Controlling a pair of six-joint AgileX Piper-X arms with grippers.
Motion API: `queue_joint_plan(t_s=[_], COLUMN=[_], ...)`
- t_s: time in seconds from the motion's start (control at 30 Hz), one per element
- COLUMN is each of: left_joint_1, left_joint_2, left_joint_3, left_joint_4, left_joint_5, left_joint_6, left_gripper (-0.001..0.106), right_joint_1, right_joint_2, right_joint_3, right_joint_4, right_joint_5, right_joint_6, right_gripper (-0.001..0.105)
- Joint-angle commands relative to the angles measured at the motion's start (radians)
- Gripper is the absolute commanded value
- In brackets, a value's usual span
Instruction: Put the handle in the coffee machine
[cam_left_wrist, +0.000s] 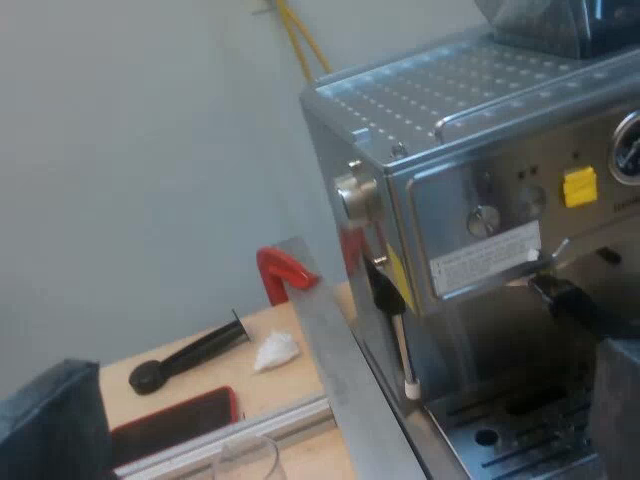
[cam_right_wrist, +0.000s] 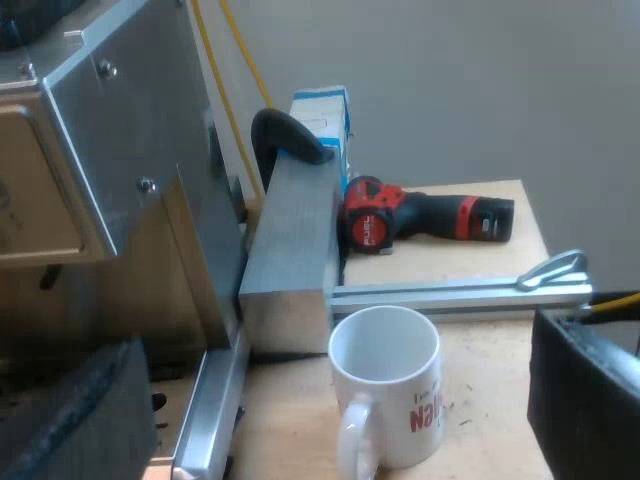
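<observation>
The machine (cam_left_wrist: 480, 180) is the biggest thing, shiny and silver, with a yellow button (cam_left_wrist: 580, 186) on its front. In the right wrist view its side (cam_right_wrist: 120, 130) has a grey block (cam_right_wrist: 295, 240) close beside it. A black clamp (cam_right_wrist: 285, 135) sits on top of the block, and a rail (cam_right_wrist: 460, 292) runs out from it. Over by the machine's corner, a metal bar (cam_left_wrist: 325, 340) lies flat on the table.

My right gripper (cam_right_wrist: 330, 345) is spread wide and holds nothing. A white mug (cam_right_wrist: 385, 395) stands in the gap between its fingers (cam_right_wrist: 590, 390), touching neither. Past the rail lie a red and black drill (cam_right_wrist: 420, 220) and a blue and white box (cam_right_wrist: 325, 115).

My left gripper (cam_left_wrist: 335, 370) is spread wide too, with nothing in it.

The dark handle (cam_left_wrist: 572, 300) sticks out under the machine's front panel — I cannot tell if it is locked in.

On the bar is a red clamp (cam_left_wrist: 285, 270), and to its left are a black tool (cam_left_wrist: 185, 355), a glass rim (cam_left_wrist: 245, 455) and a white scrap (cam_left_wrist: 275, 350).
</observation>
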Motion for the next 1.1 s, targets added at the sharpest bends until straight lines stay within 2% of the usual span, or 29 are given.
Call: queue_joint_plan(t_s=[0.03,0.17,0.3,0.57,0.7,1.1], left_joint_1=[-0.011,-0.011,-0.011,-0.011,-0.011,-0.011], left_joint_2=[-0.131,-0.131,-0.131,-0.130,-0.130,-0.128], left_joint_3=[0.039,0.090,0.153,0.258,0.300,0.318], left_joint_4=[-0.013,-0.010,-0.011,-0.011,-0.011,-0.021], left_joint_5=[0.002,0.002,0.002,-0.020,-0.058,-0.060], left_joint_6=[-0.014,-0.025,-0.089,-0.089,-0.089,-0.089], left_gripper=[0.105,0.105,0.105,0.105,0.105,0.105], right_joint_1=[-0.001,-0.001,-0.001,-0.001,-0.001,-0.001], right_joint_2=[-0.046,-0.046,-0.046,-0.046,-0.044,-0.044], right_joint_3=[0.056,0.104,0.159,0.231,0.260,0.339], right_joint_4=[-0.012,-0.012,-0.012,-0.012,-0.012,-0.004], right_joint_5=[-0.009,-0.009,-0.009,-0.011,-0.071,-0.095], right_joint_6=[0.003,0.001,0.001,-0.001,-0.022,-0.022], right_gripper=[0.078,0.078,0.078,0.078,0.078,0.078])
